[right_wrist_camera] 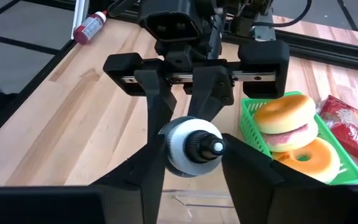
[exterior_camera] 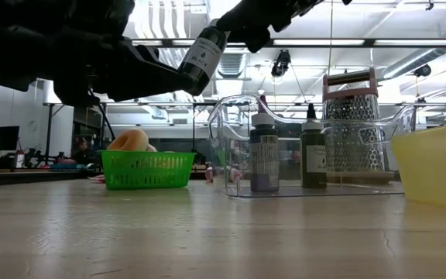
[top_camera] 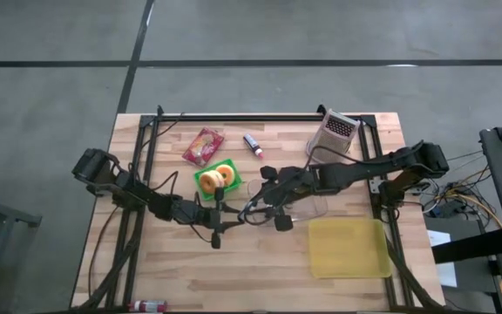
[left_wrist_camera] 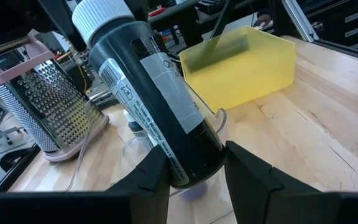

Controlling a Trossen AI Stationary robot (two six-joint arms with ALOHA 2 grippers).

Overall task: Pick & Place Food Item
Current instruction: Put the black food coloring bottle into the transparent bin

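Your left gripper point(left_wrist_camera: 194, 171) is clamped on the base of the dark bottle point(left_wrist_camera: 151, 99), and your right gripper point(right_wrist_camera: 194, 165) pinches its white cap, so it hangs tilted between both arms above the clear bin point(exterior_camera: 316, 147). That looks like a handover before lowering it beside the two bottles already standing there

I count three dark bottles point(exterior_camera: 263, 161), two bagels point(right_wrist_camera: 286, 122), one green basket point(exterior_camera: 146, 170), one grater point(top_camera: 335, 132), one yellow bin point(top_camera: 349, 248), one clear container point(exterior_camera: 235, 147), one red packet point(top_camera: 202, 146)
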